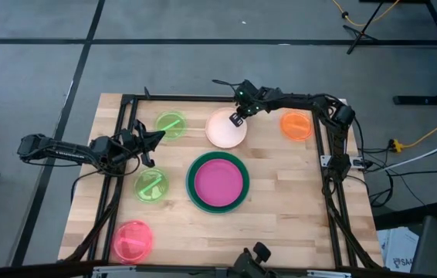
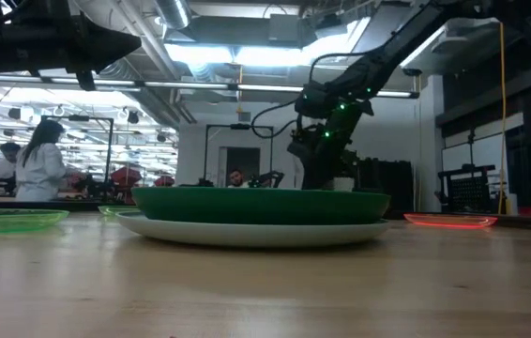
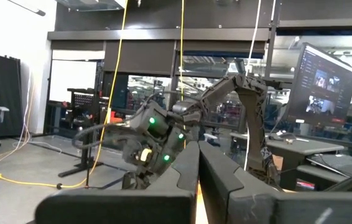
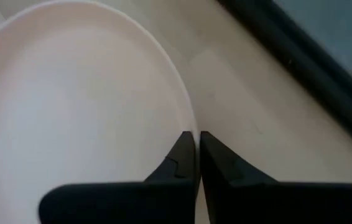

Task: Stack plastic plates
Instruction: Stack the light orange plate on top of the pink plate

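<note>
A magenta plate [image 1: 218, 181] lies inside a dark green plate [image 1: 193, 181] at the table's middle, and the low view shows a pale plate [image 2: 247, 232] under the green one [image 2: 261, 204]. The cream plate [image 1: 223, 130] sits toward the far edge. The orange plate [image 1: 296, 125] is at the far right. Two lime green plates [image 1: 171, 124] [image 1: 151, 185] and a pink plate [image 1: 133, 241] lie on the left. My right gripper [image 1: 236, 119] is shut at the cream plate's far-right rim. My left gripper [image 1: 154, 144] is shut and raised between the two lime plates. My right gripper pinches the cream plate's rim [image 4: 188, 121] on its far-right side, one finger over the plate's inside and one outside it. The fingers [image 4: 179, 158] come from above, pointing down. Whether the plate is off the table, I cannot tell.
A black frame [image 1: 226, 98] runs along the table's far, left and right sides. Bare wood lies to the right of the stack and along the near edge. People and workstations show in the room beyond the table.
</note>
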You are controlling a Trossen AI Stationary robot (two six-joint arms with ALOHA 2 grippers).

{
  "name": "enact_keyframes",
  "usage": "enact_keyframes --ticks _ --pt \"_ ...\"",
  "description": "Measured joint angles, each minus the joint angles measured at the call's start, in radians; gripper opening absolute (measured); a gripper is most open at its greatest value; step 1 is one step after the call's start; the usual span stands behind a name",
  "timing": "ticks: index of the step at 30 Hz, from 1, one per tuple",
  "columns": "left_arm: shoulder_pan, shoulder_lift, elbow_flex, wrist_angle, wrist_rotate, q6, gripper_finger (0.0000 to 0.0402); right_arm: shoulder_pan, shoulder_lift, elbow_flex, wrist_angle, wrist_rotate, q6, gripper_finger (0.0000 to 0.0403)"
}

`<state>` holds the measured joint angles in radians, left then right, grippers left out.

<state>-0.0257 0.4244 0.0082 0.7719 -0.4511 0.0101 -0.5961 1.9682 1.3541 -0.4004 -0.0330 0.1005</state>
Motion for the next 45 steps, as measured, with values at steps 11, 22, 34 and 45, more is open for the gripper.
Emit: enact_keyframes --ticks 11,22,34,45 --pt "0.0 0.0 0.0 -0.001 0.0 -0.008 0.0004 0.0 -0.068 0.035 -0.057 0.004 -0.004 0.0001" --pt "0.0 0.0 0.0 -0.001 0.0 -0.008 0.0004 0.008 -0.213 0.036 -0.123 -0.069 -0.007 0.0001" --pt "0.0 0.0 0.0 -0.001 0.0 -0.008 0.0004 0.197 -0.238 0.02 -0.141 -0.163 -0.033 0.0001" --pt "0.0 0.0 0.0 -0.001 0.0 -0.008 0.0004 0.374 -0.237 -0.028 -0.137 -0.17 -0.055 0.0001"
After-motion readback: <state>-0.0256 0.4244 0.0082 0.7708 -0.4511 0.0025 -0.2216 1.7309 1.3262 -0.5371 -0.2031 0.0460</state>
